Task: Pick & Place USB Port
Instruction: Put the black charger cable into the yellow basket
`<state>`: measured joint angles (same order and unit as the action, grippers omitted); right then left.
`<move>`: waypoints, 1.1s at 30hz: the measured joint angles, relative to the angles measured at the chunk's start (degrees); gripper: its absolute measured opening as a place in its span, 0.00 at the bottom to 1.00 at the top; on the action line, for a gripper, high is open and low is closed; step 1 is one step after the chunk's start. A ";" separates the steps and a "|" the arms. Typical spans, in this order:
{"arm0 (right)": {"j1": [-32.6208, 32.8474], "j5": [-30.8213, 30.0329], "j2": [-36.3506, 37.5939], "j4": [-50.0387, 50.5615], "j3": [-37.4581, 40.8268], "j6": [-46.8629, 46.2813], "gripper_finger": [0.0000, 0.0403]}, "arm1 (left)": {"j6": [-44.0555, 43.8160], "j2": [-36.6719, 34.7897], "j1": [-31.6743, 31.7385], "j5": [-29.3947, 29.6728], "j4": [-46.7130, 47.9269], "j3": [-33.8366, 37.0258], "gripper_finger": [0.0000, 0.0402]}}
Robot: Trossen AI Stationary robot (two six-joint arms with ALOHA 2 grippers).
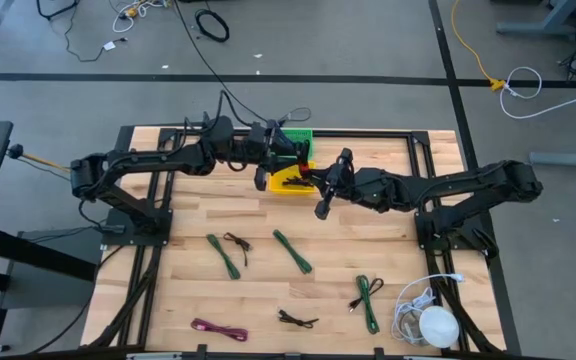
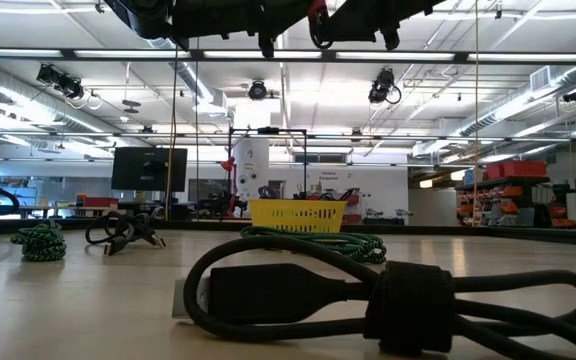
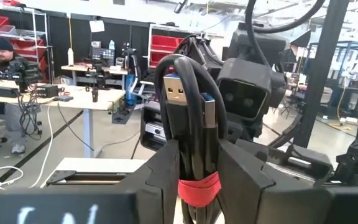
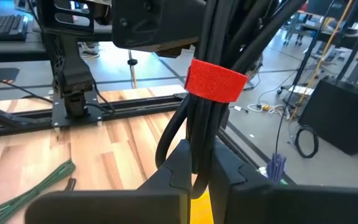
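Observation:
A black USB cable bundle [image 3: 188, 93], bound by a red strap [image 4: 216, 81], hangs in the air between my two grippers, above the yellow bin [image 1: 286, 186] at the table's far middle. A silver USB plug [image 3: 174, 91] shows at one end. My left gripper [image 3: 197, 149] comes from the table's left and is shut on the bundle. My right gripper [image 4: 201, 155] comes from the right and is also shut on it. Both show at the top of the low view, the yellow bin [image 2: 298, 213] far below them. My left gripper pinches the bundle's cords [image 3: 194, 163] between its two fingers, just past the red strap and below the plug end. The fingers lie about level and across the cords. The bundle stands up past the fingertips, clear of the table. My right gripper pinches the bundle's cords [image 4: 199, 142] between its two fingers, a short way from the red strap. The fingers come about level from the table's right and lie across the cords. The bundle runs on past the fingertips, lifted clear.
A green bin [image 1: 298, 138] stands behind the yellow one. Loose bundles lie on the near half: green cables [image 1: 226, 256] [image 1: 293, 250] [image 1: 368, 300], a black one [image 1: 296, 319], a purple one [image 1: 218, 330], and a white cable with a round lamp [image 1: 433, 322].

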<state>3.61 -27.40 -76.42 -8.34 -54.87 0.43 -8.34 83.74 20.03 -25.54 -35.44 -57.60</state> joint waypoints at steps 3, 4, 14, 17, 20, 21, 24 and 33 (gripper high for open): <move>-0.15 -0.06 0.02 0.44 0.09 0.00 0.05 | 1.06 0.00 0.00 -0.18 1.80 0.00 0.16; -0.18 -0.04 0.02 0.48 0.15 -0.03 0.05 | 1.93 -0.02 0.00 -0.36 2.36 -0.02 0.09; -0.13 0.04 0.02 0.01 0.15 1.34 0.22 | 2.21 -0.15 0.74 0.85 3.03 -0.13 0.03; -0.15 -0.03 0.02 0.09 0.15 1.77 0.30 | 2.51 -0.15 0.83 1.79 4.55 -0.15 0.03; -0.10 -3.01 0.26 1.08 0.15 2.06 0.37 | 2.99 -0.15 1.16 2.84 7.15 -0.15 0.03; -0.08 -4.46 0.42 2.01 0.15 2.15 0.39 | 2.99 -0.15 1.48 3.13 8.33 -0.15 0.03; -0.10 -7.24 0.85 5.97 0.18 2.10 0.43 | 3.79 -0.15 2.91 5.08 13.40 -0.15 0.03; -0.17 -9.04 1.22 15.47 0.18 -3.33 0.48 | 9.47 -0.15 6.54 12.01 30.05 -0.15 0.03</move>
<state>3.44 -36.44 -75.20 7.13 -54.70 -2.90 1.13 83.59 26.57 -13.53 -5.39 -57.76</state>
